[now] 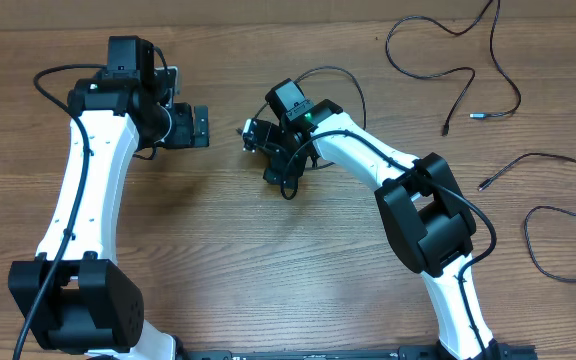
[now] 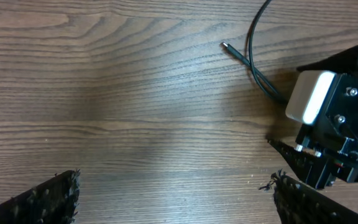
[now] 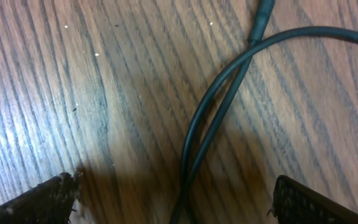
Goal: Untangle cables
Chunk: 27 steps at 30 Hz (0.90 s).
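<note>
Several thin black cables lie on the wooden table. One cable curls past my right gripper. In the right wrist view two strands of this cable cross on the wood between the open fingers of the right gripper, touching neither fingertip. My left gripper stands open just left of it, with nothing between its fingers. The left wrist view shows bare wood under the left gripper, with the cable's small plug end lying ahead next to the right gripper's body.
Two more cables wind across the far right of the table. Two others lie at the right edge. The table's far edge runs along the top.
</note>
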Motion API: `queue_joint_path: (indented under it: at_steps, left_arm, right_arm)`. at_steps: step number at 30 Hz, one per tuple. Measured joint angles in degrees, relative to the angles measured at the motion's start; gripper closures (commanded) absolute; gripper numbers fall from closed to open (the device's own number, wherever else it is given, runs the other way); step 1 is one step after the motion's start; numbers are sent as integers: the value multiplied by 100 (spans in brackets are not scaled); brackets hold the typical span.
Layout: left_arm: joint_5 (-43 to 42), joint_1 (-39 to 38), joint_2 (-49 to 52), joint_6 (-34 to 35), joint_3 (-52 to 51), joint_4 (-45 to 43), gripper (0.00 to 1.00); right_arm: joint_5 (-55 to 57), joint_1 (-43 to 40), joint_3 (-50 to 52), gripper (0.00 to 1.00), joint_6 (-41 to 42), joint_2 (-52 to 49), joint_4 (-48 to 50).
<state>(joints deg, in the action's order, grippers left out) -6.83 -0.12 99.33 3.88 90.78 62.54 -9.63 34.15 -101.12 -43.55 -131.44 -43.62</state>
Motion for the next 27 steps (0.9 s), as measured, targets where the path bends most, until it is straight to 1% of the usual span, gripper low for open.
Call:
queue_joint_path:
  at_steps: [1, 2, 3, 4, 5, 6, 7, 8, 9, 11, 12, 20, 24, 25, 26, 27]
  left_arm:
    - [0, 0, 0, -11, 0, 0, 0]
    - [0, 0, 0, -26, 0, 0, 0]
    - [0, 0, 0, -52, 0, 2, 0]
    - [-2, 0, 0, -70, 0, 0, 0]
    - [0, 0, 0, -87, 0, 0, 1]
    - [0, 0, 0, -87, 0, 2, 0]
    - [0, 0, 0, -90, 0, 2, 0]
    - [0, 0, 0, -103, 0, 2, 0]
    - [-2, 0, 0, -105, 0, 2, 0]
    - [0, 0, 0, -107, 0, 2, 0]
    - [0, 0, 0, -107, 0, 2, 0]
    - [0, 0, 0, -107, 0, 4, 0]
    - [0, 0, 0, -107, 0, 7, 0]
    - [0, 0, 0, -107, 0, 7, 0]
    - [-2, 0, 0, -107, 0, 7, 0]
    - [-2, 0, 0, -107, 0, 7, 0]
  right_arm:
    - [-15, 0, 0, 0, 0, 2, 4]
    - [-35, 0, 0, 2, 2, 2, 4]
    - [-55, 0, 0, 7, -2, 0, 4]
    - [-63, 0, 0, 17, -9, 0, 9]
    - [-70, 0, 0, 23, -2, 0, 11]
    - [-72, 0, 0, 33, -2, 0, 7]
    - [-85, 0, 0, 40, -15, 0, 11]
    - [-96, 0, 0, 50, -15, 0, 11]
    - [-103, 0, 0, 58, -7, 0, 7]
    - [-146, 0, 0, 86, -4, 0, 9]
    - [-197, 0, 0, 96, 2, 0, -9]
    - [-291, -4, 0, 96, 105, 0, -83]
    - [-146, -4, -2, 96, 420, 0, -74]
    - [-79, -4, -7, 92, 531, 2, -81]
    - [-57, -4, -11, 77, 568, 2, -81]
    - [-35, -4, -13, 43, 643, 13, -83]
